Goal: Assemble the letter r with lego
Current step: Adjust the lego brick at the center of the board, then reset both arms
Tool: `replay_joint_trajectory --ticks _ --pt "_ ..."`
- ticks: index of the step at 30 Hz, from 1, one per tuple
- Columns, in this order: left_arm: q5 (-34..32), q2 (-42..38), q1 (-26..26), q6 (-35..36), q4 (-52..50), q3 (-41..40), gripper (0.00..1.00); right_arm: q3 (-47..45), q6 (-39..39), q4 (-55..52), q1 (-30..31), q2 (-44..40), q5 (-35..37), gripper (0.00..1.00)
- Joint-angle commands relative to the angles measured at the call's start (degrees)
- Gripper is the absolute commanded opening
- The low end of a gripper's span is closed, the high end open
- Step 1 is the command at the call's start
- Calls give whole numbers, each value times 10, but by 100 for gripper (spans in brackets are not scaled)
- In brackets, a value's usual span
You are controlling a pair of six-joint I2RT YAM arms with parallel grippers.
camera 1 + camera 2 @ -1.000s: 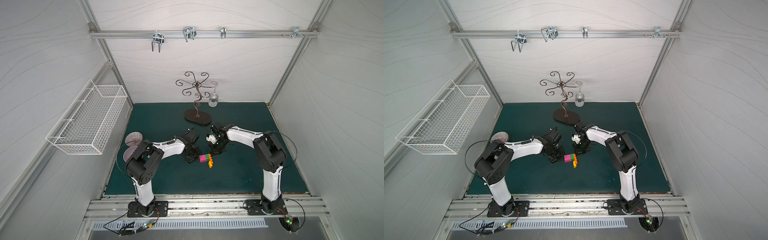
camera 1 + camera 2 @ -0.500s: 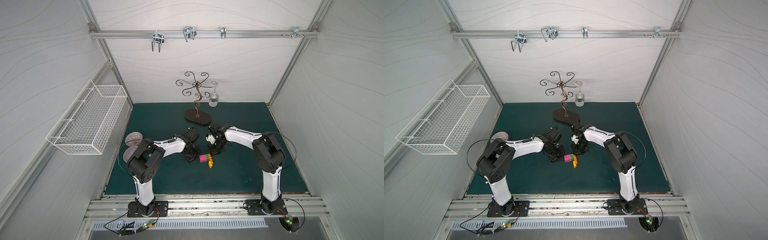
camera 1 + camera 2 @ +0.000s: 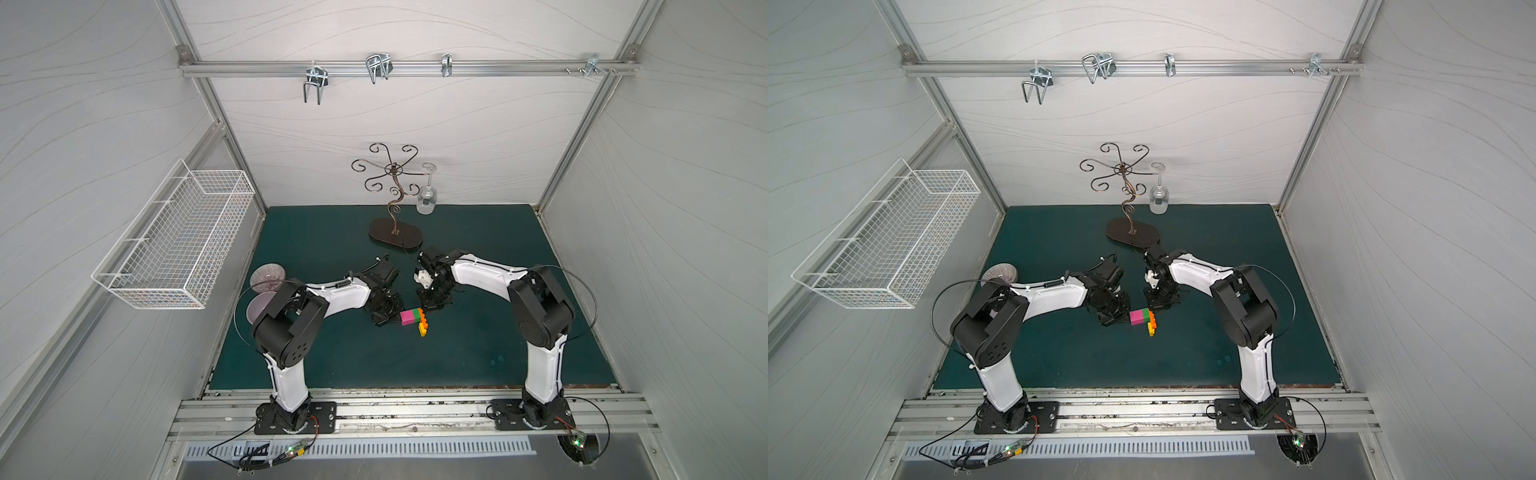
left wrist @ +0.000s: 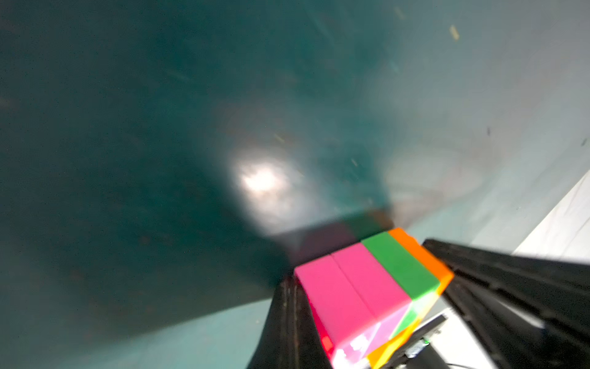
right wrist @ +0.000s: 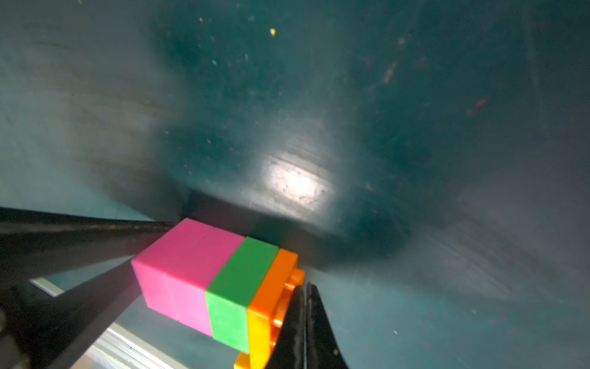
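The letter r (image 3: 413, 319) lies flat on the green mat in both top views (image 3: 1142, 318): two pink bricks (image 5: 185, 265), a green one (image 5: 242, 281), an orange one (image 5: 271, 287) and a yellow one (image 5: 258, 335) jutting sideways. My left gripper (image 4: 289, 319) is shut with nothing between its fingers, and its tip rests against the pink end (image 4: 344, 287). My right gripper (image 5: 305, 319) is also shut on nothing. Its tip is pressed to the orange brick's studded face. The two grippers (image 3: 388, 318) (image 3: 430, 305) flank the piece from opposite ends.
A dark metal stand (image 3: 395, 232) with curled hooks stands behind the arms, and a glass (image 3: 427, 199) hangs from it. Two purple bowls (image 3: 266, 276) sit at the mat's left edge. A white wire basket (image 3: 174, 237) hangs on the left wall.
Both arms have shifted only slightly. The joined bricks lie in the same spot on the mat.
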Motion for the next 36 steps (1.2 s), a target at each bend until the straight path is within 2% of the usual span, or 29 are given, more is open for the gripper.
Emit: replay_joint_trajectory --ticks 1,3,6,8,10,12,16,19,23,27,28,29,30,33,36 --pt "-39 -82 -13 74 32 26 3 5 -28 16 -29 -78 -31 21" --pt "-76 -125 -13 110 -6 36 14 12 -48 13 -51 -111 -28 27" --pt "-159 -200 -13 170 -60 53 36 13 -88 23 -98 -173 -32 34" --pt "-233 -260 -11 209 -76 48 44 -5 -111 51 -139 -224 -47 42" --pt "-260 -312 4 236 -59 24 57 -24 -119 76 -180 -257 -77 51" --pt "-250 -352 36 248 -37 -13 68 -37 -108 89 -220 -274 -100 54" --pt "-202 -372 116 236 -53 -48 69 -56 -92 101 -243 -273 -122 54" --pt "-221 -382 136 239 -57 -68 70 -78 -84 116 -243 -279 -111 54" --pt "-340 -414 140 254 -10 -116 72 -156 -89 195 -249 -322 -17 58" --pt "-441 -484 150 305 122 -204 80 -314 -106 390 -282 -423 56 65" --pt "-469 -503 150 324 162 -230 83 -345 -110 435 -292 -445 71 70" --pt "-509 -523 152 343 213 -257 90 -380 -114 483 -302 -464 95 81" --pt "-546 -540 156 362 267 -287 96 -412 -114 538 -314 -481 114 99" --pt "-588 -557 203 384 379 -350 98 -473 -97 628 -356 -493 154 99" --pt "-582 -530 280 335 374 -363 99 -534 -81 707 -386 -474 175 99"
